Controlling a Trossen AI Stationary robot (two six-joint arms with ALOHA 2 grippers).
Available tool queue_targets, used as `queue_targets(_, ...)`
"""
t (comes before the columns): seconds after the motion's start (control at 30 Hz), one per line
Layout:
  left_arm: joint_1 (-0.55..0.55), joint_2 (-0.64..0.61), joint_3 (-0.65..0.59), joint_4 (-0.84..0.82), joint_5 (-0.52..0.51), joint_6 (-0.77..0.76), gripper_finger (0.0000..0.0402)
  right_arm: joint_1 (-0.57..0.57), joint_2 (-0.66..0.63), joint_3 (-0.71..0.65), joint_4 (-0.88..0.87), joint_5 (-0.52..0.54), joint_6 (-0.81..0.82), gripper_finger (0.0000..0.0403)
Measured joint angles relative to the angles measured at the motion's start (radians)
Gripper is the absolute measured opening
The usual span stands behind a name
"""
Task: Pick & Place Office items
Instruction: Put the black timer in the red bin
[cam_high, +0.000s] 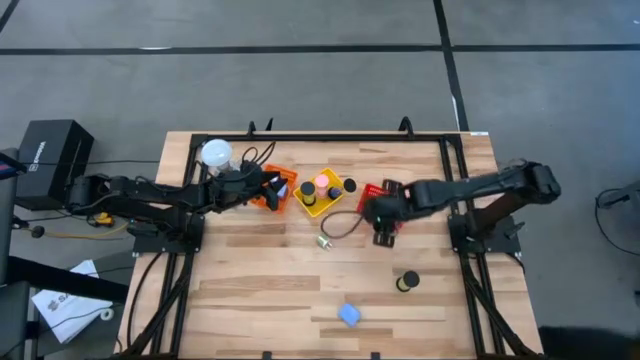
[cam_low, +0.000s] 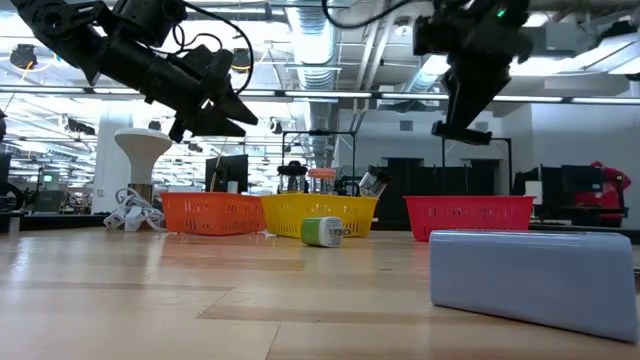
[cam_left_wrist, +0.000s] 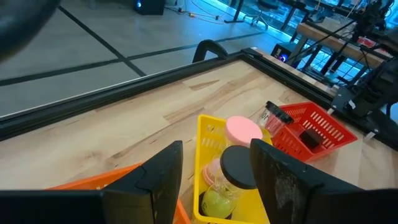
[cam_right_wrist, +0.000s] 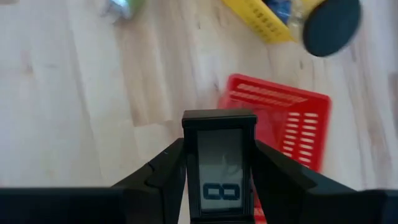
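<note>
The right gripper (cam_right_wrist: 219, 180) is clamped on a small black flat device with a grey display (cam_right_wrist: 219, 163), its two fingers pressing the long side edges while the top end sticks out ahead of them. It hangs in the air just over the near rim of the red basket (cam_high: 376, 190), which sits at the right of the basket row on the wooden table (cam_high: 260, 270). The left gripper (cam_left_wrist: 214, 174) waits over the orange basket (cam_low: 212, 212) with its fingers standing apart and nothing between them.

I'd judge the device to be light, stiff plastic, smooth and a little slippery, so the side-edge hold looks right; squeezing the display face could mark it.

The yellow basket (cam_high: 322, 204) already holds a pink-capped cylinder (cam_left_wrist: 243, 130) and a black-capped one (cam_left_wrist: 239, 167); round and smooth, they would want a grip across the body.

Loose on the table, well apart from the baskets, lie a light-blue block (cam_high: 349, 314) and a black cylinder (cam_high: 408, 282), with a small green-and-white plug adapter nearer the yellow basket. The block looks squarish and easy to pinch by its flat sides; the cylinder may roll.
</note>
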Motion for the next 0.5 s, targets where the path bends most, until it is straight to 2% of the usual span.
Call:
queue_targets(0.3,0.0,0.0,0.0,0.002,0.0,0.0,0.0181,-0.208,0.059,0.001,0.033,-0.032,-0.078,0.0156)
queue_targets(0.5,0.0,0.0,0.0,0.02,0.0,0.0,0.0181,-0.3,0.159,0.002,0.059,-0.143,-0.101,0.0156)
